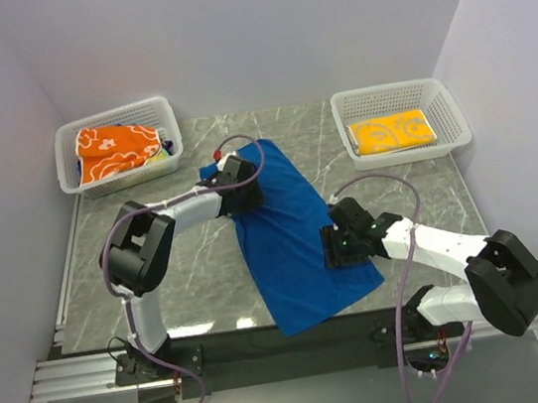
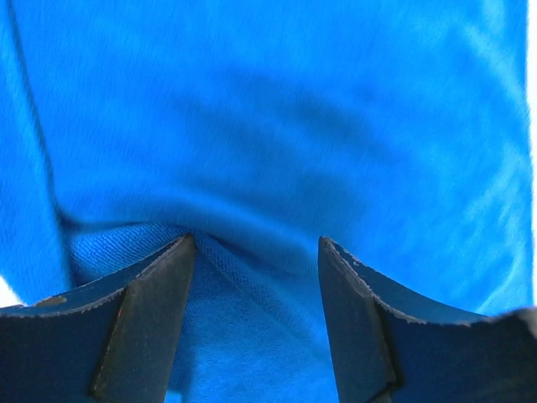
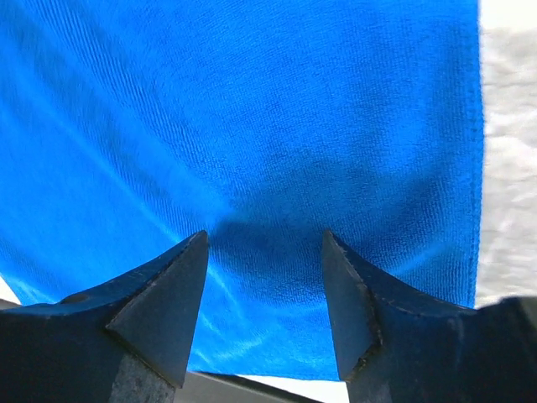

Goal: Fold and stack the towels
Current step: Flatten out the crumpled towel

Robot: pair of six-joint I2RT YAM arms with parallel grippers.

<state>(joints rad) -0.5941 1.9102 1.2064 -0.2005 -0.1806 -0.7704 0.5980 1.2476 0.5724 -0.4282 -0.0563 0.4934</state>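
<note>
A royal blue towel (image 1: 292,233) lies spread at a slant across the middle of the table. My left gripper (image 1: 246,197) stands open on its far left edge. In the left wrist view its fingertips (image 2: 256,241) press into the blue towel (image 2: 277,109), with a raised fold of cloth between them. My right gripper (image 1: 336,250) is open on the towel's right edge, and its fingertips (image 3: 264,235) straddle flat blue cloth (image 3: 252,109). An orange towel with white flowers (image 1: 117,151) lies bunched in the left basket. A folded yellow towel (image 1: 395,132) lies in the right basket.
Two white mesh baskets stand at the back of the table, one at the left (image 1: 112,115) and one at the right (image 1: 394,89). Grey marble tabletop (image 1: 199,271) shows around the towel. White walls close in on three sides.
</note>
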